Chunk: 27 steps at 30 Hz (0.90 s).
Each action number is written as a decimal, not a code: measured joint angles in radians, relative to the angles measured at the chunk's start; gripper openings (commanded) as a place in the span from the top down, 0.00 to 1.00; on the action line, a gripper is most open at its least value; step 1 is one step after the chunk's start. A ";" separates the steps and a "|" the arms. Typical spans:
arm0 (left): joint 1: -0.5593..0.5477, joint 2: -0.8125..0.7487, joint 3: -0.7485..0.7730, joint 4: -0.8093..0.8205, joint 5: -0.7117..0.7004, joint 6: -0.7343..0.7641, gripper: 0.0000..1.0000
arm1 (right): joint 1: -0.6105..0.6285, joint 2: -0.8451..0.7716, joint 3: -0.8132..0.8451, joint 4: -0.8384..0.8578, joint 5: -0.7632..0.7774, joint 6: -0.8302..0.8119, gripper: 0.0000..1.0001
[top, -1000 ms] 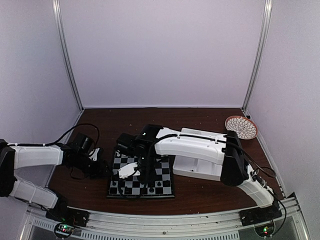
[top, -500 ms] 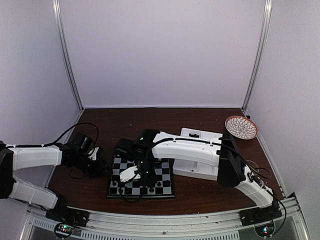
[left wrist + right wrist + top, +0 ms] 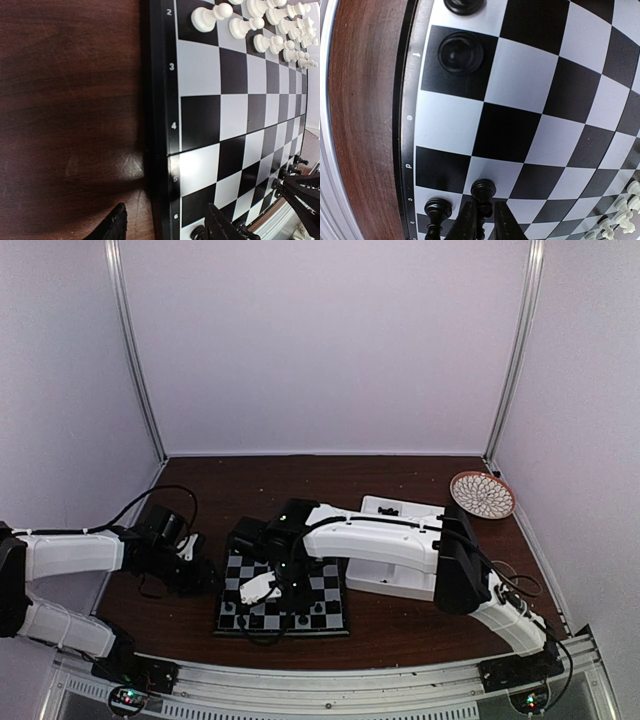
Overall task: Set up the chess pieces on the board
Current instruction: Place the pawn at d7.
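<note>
Black piece (image 3: pixel 483 192) between right gripper (image 3: pixel 485 206) fingers, at board (image 3: pixel 520 125) near edge.
Clamped or released: cannot tell; arm stretched left.

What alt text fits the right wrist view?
The right gripper straddles an upright black piece near the edge of the board; whether it grips is unclear. Other black pieces stand nearby, white pieces at lower right.

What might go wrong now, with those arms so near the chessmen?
The right gripper flanks a small black pawn; pulling away could tip it onto the neighbouring black piece. The open left gripper straddles the edge of the black-and-grey chequered board; a dip could jolt the black pieces.
</note>
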 measured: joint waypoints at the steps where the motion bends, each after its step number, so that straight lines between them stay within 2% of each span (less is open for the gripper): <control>1: 0.000 0.000 0.000 0.000 0.000 0.000 0.47 | 0.000 0.000 0.000 0.000 0.000 0.000 0.82; 13: 0.000 0.013 0.000 0.001 0.000 0.003 0.47 | 0.000 0.002 0.000 0.001 -0.001 0.001 0.91; 27: 0.000 0.029 0.000 0.002 0.002 0.008 0.47 | 0.000 0.009 0.015 0.004 -0.005 0.001 0.92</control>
